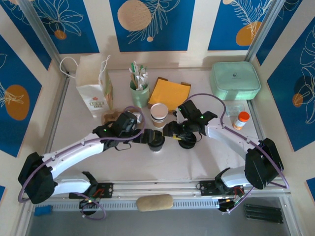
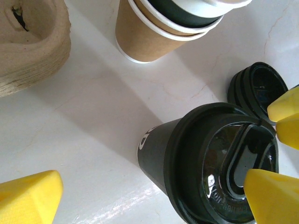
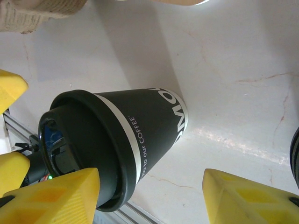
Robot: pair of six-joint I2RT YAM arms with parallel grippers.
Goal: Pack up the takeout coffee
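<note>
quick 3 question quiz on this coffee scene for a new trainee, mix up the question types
1. True or false: the black cup already wears a lid.
2. The mint-green cup holds: A) utensils B) napkins C) lids.
3. Fill in: the left gripper has its jaws ____.
Key: 1 true; 2 A; 3 open.

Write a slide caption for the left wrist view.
Open jaws of the left gripper flank a lidded black cup; nested kraft cups, spare black lids and stacked pulp carriers sit beyond.
</note>
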